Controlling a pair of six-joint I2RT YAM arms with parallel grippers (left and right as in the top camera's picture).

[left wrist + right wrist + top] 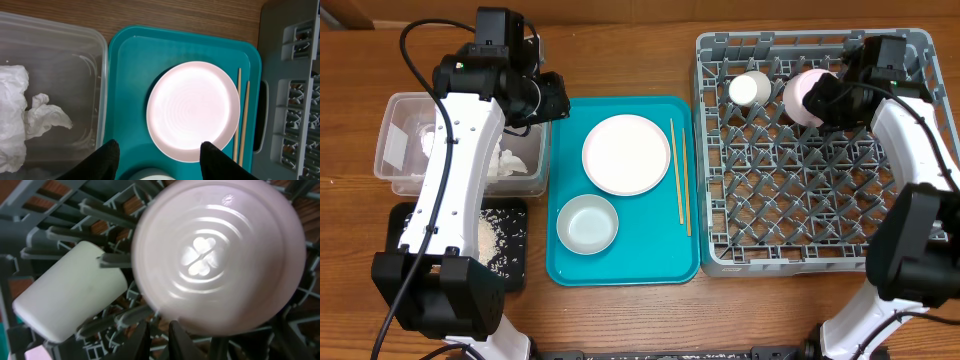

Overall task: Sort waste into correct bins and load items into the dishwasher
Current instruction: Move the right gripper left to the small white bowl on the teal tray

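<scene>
Overhead cam faces straight down; L wrist near plate [192,110], R near rack [60,232].

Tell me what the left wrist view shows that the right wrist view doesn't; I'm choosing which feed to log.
Only the left wrist view: the tub holding a napkin, and the teal tray with the plate and chopsticks on it.
Only the right wrist view: the pink bowl, bottom up, and the cup, mouth down, both among the pegs.
Both: the grey rack, just an edge in the left view, close up in the right.
</scene>
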